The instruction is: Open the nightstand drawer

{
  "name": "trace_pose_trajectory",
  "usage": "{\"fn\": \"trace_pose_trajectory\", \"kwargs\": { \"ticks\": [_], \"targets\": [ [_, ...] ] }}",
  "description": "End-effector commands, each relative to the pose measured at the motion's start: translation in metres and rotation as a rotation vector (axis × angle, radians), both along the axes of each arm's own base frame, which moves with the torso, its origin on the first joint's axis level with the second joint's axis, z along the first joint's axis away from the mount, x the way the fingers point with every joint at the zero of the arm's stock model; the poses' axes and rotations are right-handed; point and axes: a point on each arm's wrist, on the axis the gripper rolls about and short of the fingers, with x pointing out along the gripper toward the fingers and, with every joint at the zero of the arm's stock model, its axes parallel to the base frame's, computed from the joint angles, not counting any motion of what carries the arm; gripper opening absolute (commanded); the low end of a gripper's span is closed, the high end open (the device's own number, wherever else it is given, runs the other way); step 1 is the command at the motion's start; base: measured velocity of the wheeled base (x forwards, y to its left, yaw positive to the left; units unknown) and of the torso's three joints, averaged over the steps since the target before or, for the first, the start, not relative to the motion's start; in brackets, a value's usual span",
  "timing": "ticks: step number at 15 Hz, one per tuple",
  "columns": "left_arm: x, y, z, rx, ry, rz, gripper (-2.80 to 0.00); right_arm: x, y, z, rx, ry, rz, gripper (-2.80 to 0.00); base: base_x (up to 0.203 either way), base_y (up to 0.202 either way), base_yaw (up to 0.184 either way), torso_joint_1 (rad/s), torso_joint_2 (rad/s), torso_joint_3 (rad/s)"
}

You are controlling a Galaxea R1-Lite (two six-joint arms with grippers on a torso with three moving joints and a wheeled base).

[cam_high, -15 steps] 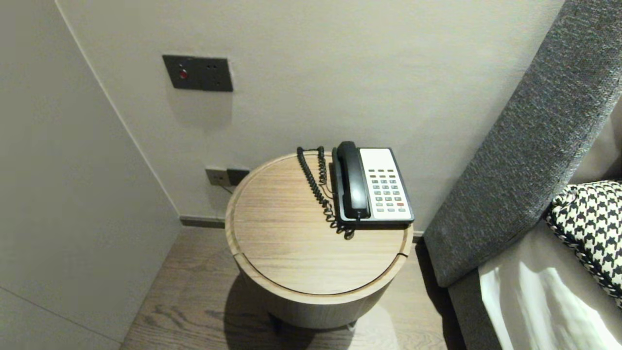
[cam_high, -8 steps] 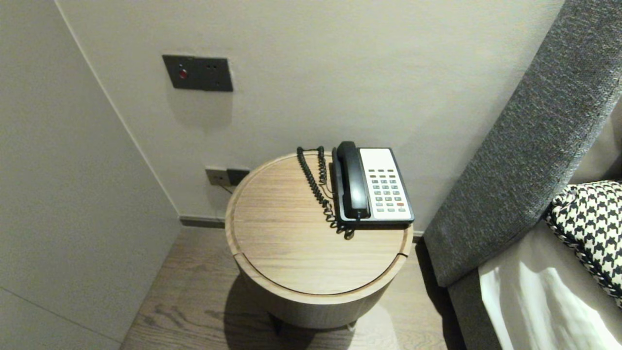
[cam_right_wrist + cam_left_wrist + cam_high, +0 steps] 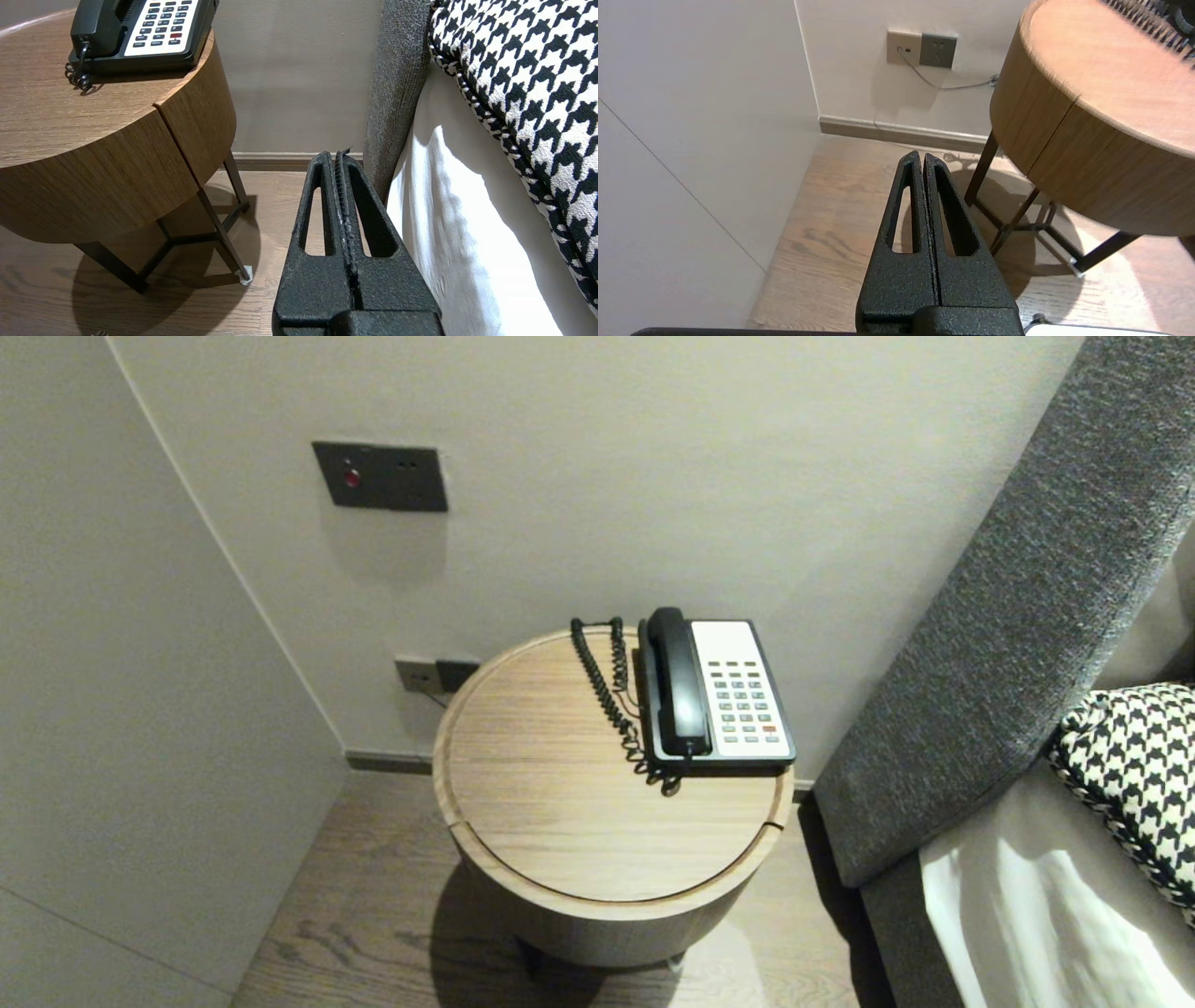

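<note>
The left tool [image 3: 923, 156], pinched tight and empty, hangs low over the floor [image 3: 831, 224] beside the round bench [image 3: 560, 821]; the telephone [image 3: 738, 695] sits at the bench's far right edge; the right tool [image 3: 338, 156], equally tight and empty, hangs beside the bed [image 3: 448, 224]

A hotel bedroom: bedside table [image 3: 560, 821] with desk phone [image 3: 714, 695], upholstered headboard [image 3: 1008, 644].

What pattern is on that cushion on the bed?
Black-and-white houndstooth; the cushion shows best in the right wrist view.
</note>
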Motion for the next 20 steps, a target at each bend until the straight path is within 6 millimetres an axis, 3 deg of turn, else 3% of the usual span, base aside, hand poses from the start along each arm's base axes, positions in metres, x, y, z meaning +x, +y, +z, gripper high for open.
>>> {"fn": "trace_pose_trajectory", "kwargs": {
  "ticks": [1, 5, 9, 11, 15, 20],
  "targets": [
    [0.003, 0.0, 0.031, -0.001, 0.026, 0.001, -2.8, 0.003, 0.0, -0.011, 0.0, 0.039, 0.0, -2.8, 0.0, 0.0, 0.0, 0.0, 0.0, 0.0],
    [0.028, 0.0, 0.086, -0.003, 0.105, -0.004, -2.8, 0.003, 0.0, -0.011, 0.0, 0.039, 0.0, -2.8, 0.0, 0.0, 0.0, 0.0, 0.0, 0.0],
    [0.07, 0.0, 0.12, 0.04, 0.296, -0.036, -2.8, 0.003, 0.0, -0.011, 0.0, 0.039, 0.0, -2.8, 0.0, 0.0, 0.0, 0.0, 0.0, 0.0],
    [0.089, -0.001, 0.128, 0.047, 0.409, -0.087, -2.8, 0.003, 0.0, -0.011, 0.0, 0.039, 0.0, -2.8, 0.0, 0.0, 0.0, 0.0, 0.0, 0.0],
    [0.131, -0.006, 0.12, 0.009, 0.681, -0.155, -2.8, 0.003, 0.0, -0.011, 0.0, 0.04, 0.0, -2.8, 0.0, 0.0, 0.0, 0.0, 0.0, 0.0],
    [0.157, -0.055, 0.144, -0.133, 0.889, -0.354, -2.8, 0.003, 0.0, -0.011, 0.0, 0.041, 0.0, -2.8, 0.0, 0.0, 0.0, 0.0, 0.0, 0.0]
  ]
}}
